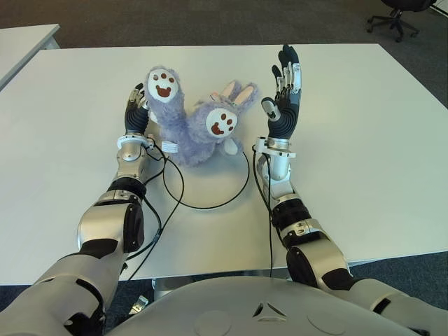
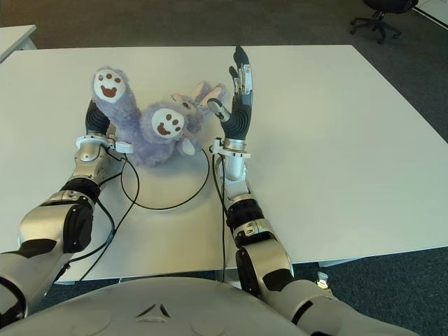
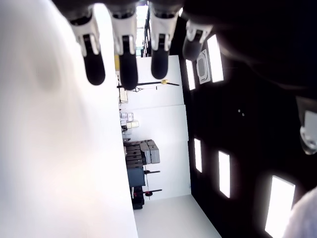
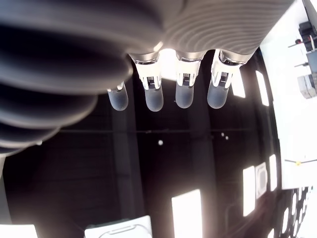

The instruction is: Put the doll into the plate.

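A purple plush rabbit doll [image 1: 192, 129] lies on its back on the white table [image 1: 364, 140], both white-soled feet raised. It overlaps the far left rim of a thin black ring [image 1: 208, 208], the only plate-like thing here. My left hand [image 1: 136, 105] stands just left of the doll's raised leg, touching or nearly touching the fur. In the left wrist view its fingers [image 3: 124, 54] are straight and hold nothing. My right hand [image 1: 283, 91] is upright to the right of the doll, apart from it, with its fingers [image 4: 183, 94] spread and empty.
Black cables [image 1: 157, 231] run from both wrists across the table toward my body. A second table [image 1: 21, 42] stands at the far left and an office chair [image 1: 395, 17] at the far right on the dark carpet.
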Available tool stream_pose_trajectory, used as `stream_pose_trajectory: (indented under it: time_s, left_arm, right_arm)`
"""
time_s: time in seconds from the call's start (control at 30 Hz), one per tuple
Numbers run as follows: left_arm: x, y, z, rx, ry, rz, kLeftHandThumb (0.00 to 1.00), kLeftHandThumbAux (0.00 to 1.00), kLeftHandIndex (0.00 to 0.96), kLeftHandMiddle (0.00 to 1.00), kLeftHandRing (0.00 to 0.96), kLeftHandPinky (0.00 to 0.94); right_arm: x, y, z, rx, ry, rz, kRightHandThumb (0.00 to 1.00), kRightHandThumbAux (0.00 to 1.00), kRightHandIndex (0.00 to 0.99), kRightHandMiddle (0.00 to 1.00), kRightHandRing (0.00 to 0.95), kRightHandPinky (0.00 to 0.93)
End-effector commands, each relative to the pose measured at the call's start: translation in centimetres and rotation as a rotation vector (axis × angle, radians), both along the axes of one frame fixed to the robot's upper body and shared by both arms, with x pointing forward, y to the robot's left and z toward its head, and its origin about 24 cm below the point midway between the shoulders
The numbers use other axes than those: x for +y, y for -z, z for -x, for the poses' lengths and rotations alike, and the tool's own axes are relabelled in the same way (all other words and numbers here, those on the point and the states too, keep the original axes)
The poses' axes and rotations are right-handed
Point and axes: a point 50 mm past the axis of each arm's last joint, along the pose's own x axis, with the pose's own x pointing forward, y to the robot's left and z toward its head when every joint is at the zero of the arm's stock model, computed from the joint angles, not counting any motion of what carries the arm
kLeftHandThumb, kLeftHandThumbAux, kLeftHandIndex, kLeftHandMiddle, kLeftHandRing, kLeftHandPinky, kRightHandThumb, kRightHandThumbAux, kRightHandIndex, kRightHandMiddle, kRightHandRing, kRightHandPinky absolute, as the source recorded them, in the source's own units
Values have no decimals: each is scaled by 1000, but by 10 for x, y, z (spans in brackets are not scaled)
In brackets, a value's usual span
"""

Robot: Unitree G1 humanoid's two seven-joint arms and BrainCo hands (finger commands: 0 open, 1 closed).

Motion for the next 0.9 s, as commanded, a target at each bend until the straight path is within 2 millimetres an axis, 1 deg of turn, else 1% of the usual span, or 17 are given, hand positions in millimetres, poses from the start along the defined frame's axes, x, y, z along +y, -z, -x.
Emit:
stream_pose_trajectory:
  time_s: [0.03, 0.43, 0.5, 0.57, 0.77, 0.8, 0.9]
  left_arm:
    - [1, 42, 28, 177, -21, 45, 0, 422, 5, 151, 184, 167]
    - [3, 42, 28, 185, -30, 47, 0, 424, 0, 138, 170, 144]
    - [3, 42, 28, 184, -31, 50, 0, 425, 0, 135, 167, 145]
    - [3, 42, 28, 184, -33, 52, 0, 425, 0, 138, 172, 168]
    - [4, 42, 28, 184, -37, 43, 0, 422, 0, 142, 173, 135]
    - [4, 42, 28, 184, -37, 41, 0, 423, 0, 148, 181, 155]
    - [4, 42, 29, 183, -37, 38, 0, 425, 0, 152, 188, 159]
  right_arm:
    - [-3, 35, 9, 135, 47, -5, 0, 419, 15, 18, 10, 14]
    - [-7, 36, 2, 159, 79, -12, 0, 427, 16, 20, 13, 23]
    - [-8, 37, 1, 164, 83, -8, 0, 430, 15, 21, 14, 22]
    - [-9, 37, 0, 169, 85, -4, 0, 434, 14, 21, 14, 15]
    - [-12, 38, -2, 179, 90, 7, 0, 440, 10, 20, 13, 11]
    - [-13, 38, -2, 180, 91, 8, 0, 440, 9, 21, 14, 12]
    - [-14, 38, -3, 183, 94, 10, 0, 437, 9, 24, 16, 15]
